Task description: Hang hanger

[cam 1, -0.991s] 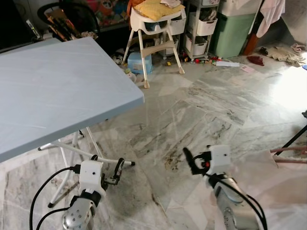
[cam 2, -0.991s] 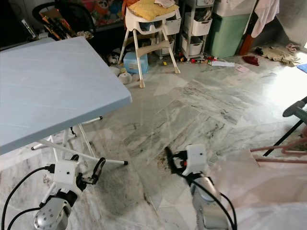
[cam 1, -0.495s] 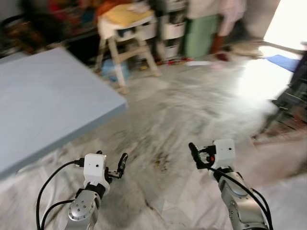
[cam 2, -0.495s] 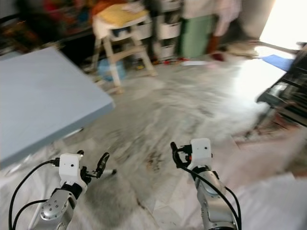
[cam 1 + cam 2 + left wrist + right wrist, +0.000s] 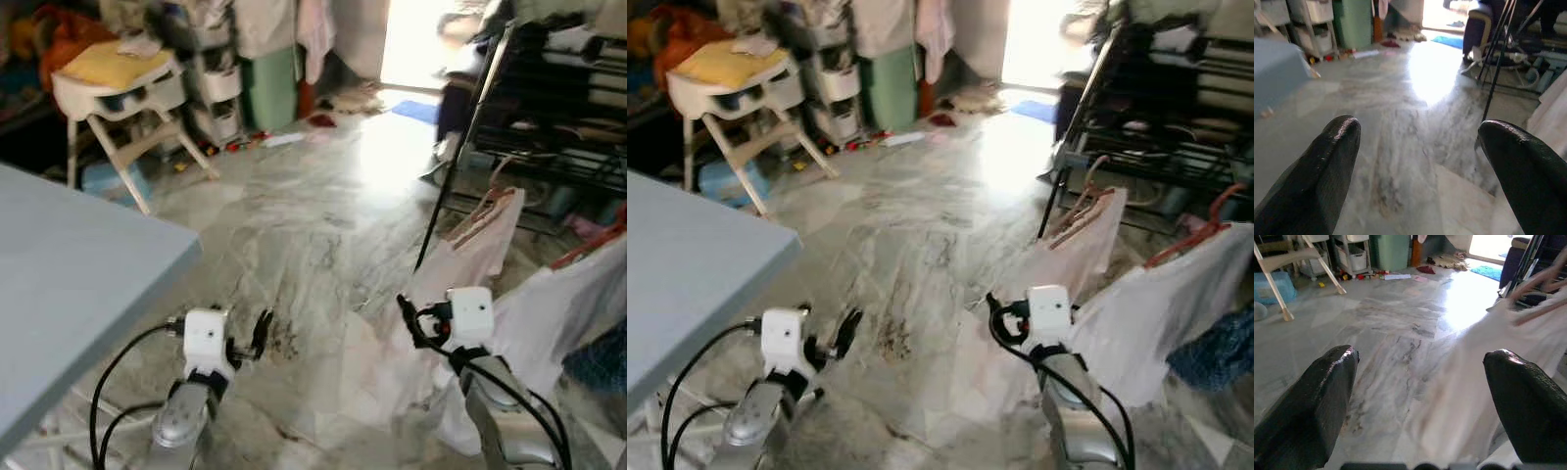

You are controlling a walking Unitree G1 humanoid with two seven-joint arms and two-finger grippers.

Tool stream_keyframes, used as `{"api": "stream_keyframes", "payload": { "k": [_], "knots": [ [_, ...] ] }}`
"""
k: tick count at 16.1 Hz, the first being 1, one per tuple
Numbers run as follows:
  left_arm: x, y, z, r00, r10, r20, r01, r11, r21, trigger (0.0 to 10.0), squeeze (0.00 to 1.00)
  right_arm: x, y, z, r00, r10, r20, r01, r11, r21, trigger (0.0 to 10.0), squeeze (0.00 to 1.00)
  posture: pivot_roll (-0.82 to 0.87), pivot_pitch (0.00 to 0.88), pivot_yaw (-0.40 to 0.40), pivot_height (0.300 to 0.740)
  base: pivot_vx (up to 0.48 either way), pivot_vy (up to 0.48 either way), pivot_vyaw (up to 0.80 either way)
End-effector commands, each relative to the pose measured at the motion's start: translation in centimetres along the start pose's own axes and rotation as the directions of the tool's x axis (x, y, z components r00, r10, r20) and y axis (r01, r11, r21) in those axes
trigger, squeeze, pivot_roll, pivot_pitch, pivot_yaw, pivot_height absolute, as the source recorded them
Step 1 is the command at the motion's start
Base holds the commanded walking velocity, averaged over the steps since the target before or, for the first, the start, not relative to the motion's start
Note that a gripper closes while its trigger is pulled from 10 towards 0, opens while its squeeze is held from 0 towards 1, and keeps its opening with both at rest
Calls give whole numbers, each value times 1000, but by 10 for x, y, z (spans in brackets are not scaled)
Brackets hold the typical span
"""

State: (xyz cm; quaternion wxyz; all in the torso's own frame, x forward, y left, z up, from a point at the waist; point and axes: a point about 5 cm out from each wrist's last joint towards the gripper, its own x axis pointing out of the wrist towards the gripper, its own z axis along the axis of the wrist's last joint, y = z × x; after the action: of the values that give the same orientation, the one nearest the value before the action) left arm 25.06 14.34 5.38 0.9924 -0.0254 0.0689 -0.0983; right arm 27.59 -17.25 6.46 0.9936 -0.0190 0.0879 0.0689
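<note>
Plainly, neither the right gripper (image 5: pixel 997 321) nor the left gripper (image 5: pixel 848 328) holds anything; both are spread wide, held low ahead over the marble floor (image 5: pixel 294 215). The hangers (image 5: pixel 1087 208) with pale garments (image 5: pixel 1136 304) hang on the black rack (image 5: pixel 549 117) to the right. Reaching in could snag loose cloth instead of a hanger.

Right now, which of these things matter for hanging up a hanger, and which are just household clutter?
For the job: hangers with pale garments, orange hanger, black rack, left gripper and right gripper, both open and empty.

Lying about: high chair, blue table, green bin, drawer unit.
</note>
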Motion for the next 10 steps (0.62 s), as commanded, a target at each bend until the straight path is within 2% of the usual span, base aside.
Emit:
{"api": "stream_keyframes", "payload": {
  "k": [1,3,5,7,9,10],
  "knots": [
    [-6,12,-8,999,38,-36,-37,999,14,10000,0,5,10,5,1000,10,15,-10,1000,-6,10000,0,-54,0,27,740,0,0,0],
    [-5,12,-8,999,32,-35,-32,999,19,10000,0,5,8,4,1000,-11,3,11,1000,-14,10000,0,-55,0,32,740,0,0,0],
    [-2,7,-4,1000,-5,-10,5,1000,8,10000,0,3,3,-1,996,-83,-17,82,993,-89,10000,0,-57,0,45,740,0,0,0],
    [0,4,0,999,-11,32,11,1000,4,10000,0,3,7,0,998,-62,11,62,998,-25,10000,0,-59,0,50,740,0,0,0],
    [1,6,0,1000,1,27,-1,1000,-2,10000,0,5,8,2,997,-71,34,72,996,-51,10000,0,-60,0,50,740,0,0,0],
    [3,5,1,1000,-16,25,17,999,-28,10000,0,5,11,3,998,-52,36,53,998,-31,10000,0,-60,0,48,740,0,0,0]
  ]
}}
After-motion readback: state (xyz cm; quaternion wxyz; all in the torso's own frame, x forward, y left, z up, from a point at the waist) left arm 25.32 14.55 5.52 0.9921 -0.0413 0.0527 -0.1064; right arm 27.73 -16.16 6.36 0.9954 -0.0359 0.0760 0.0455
